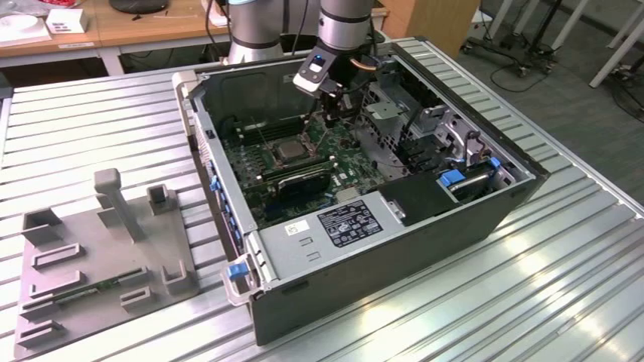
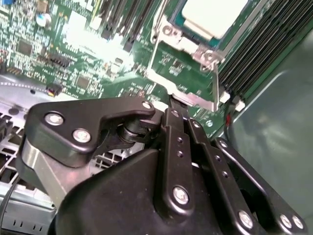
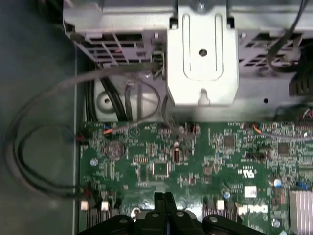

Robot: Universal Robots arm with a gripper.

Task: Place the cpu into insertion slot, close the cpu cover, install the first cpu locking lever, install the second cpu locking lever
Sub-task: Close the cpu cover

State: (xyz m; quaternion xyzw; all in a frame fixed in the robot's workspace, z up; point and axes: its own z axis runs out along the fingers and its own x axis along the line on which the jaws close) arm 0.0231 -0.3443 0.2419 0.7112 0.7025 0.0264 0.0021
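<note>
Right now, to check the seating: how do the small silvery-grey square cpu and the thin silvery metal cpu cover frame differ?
In the second wrist view, the cpu is a solid, plain pale square; the cpu cover is an open frame with a cut-out centre. The cpu sits in the middle, while the cpu cover borders it and reaches out over the green circuit board. Both are silvery metal, but only the cpu lies flat.

Silver-grey tubular arm at the top centre of the exterior view, with a blue-and-pale block at the wrist. Matt black gripper in both wrist views: flat linked bars, rounded housing, silver round-head screws along the links. Brushed grey metal collar behind.
</note>
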